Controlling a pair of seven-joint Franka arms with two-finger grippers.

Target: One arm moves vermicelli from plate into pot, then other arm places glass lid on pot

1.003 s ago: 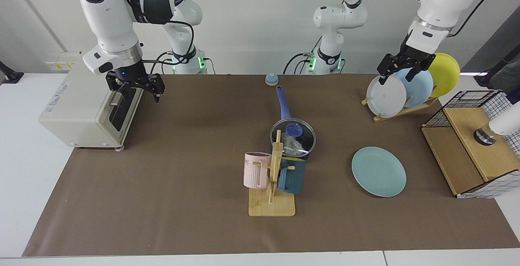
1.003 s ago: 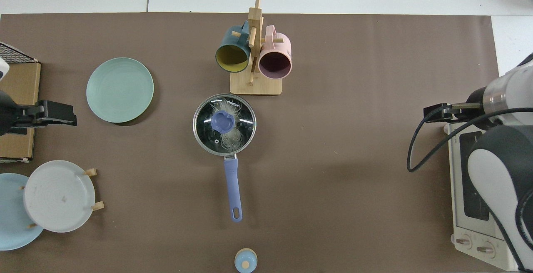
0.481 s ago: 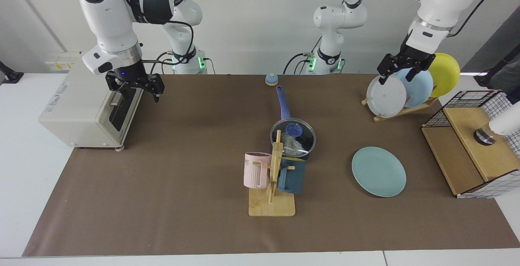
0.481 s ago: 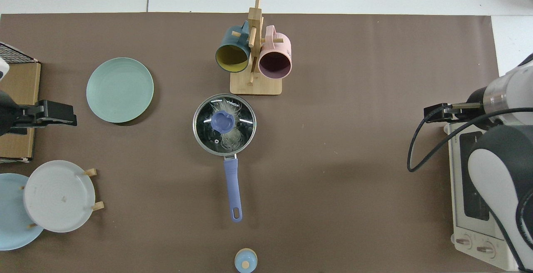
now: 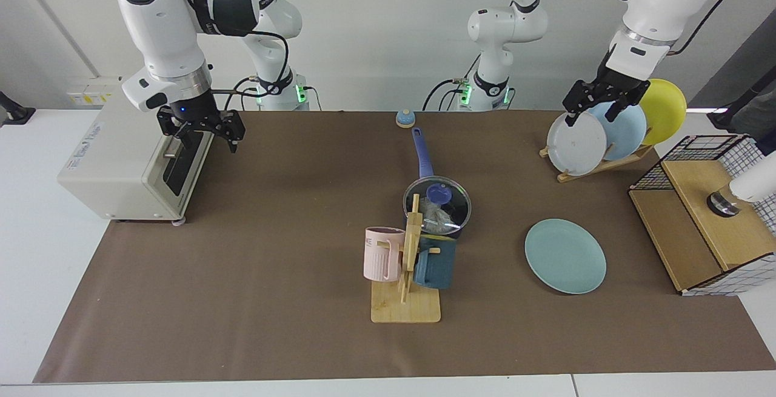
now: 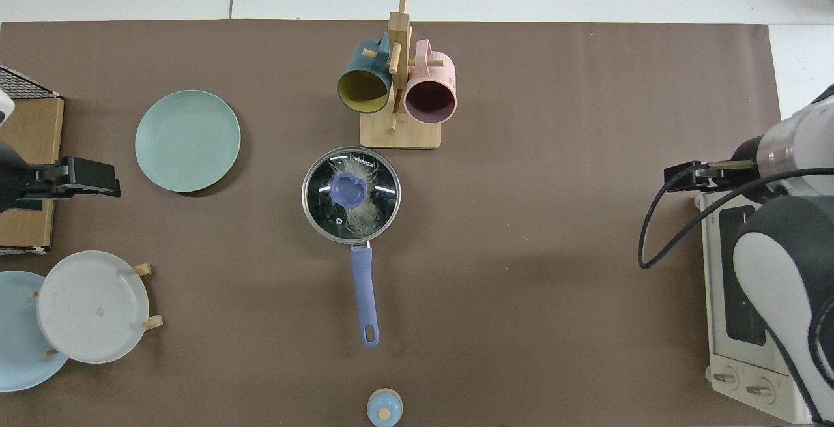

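Observation:
The black pot with its blue handle stands mid-table. The glass lid with its blue knob lies on it. Through the glass, the vermicelli shows inside the pot. The teal plate lies bare beside it. My left gripper hangs open above the plate rack, holding nothing. Far off, my right gripper hangs open and empty in front of the toaster oven.
A wooden mug stand with a pink mug and a dark blue mug stands just in front of the pot. A plate rack, a wire-and-wood box, a toaster oven and a small bell ring the table.

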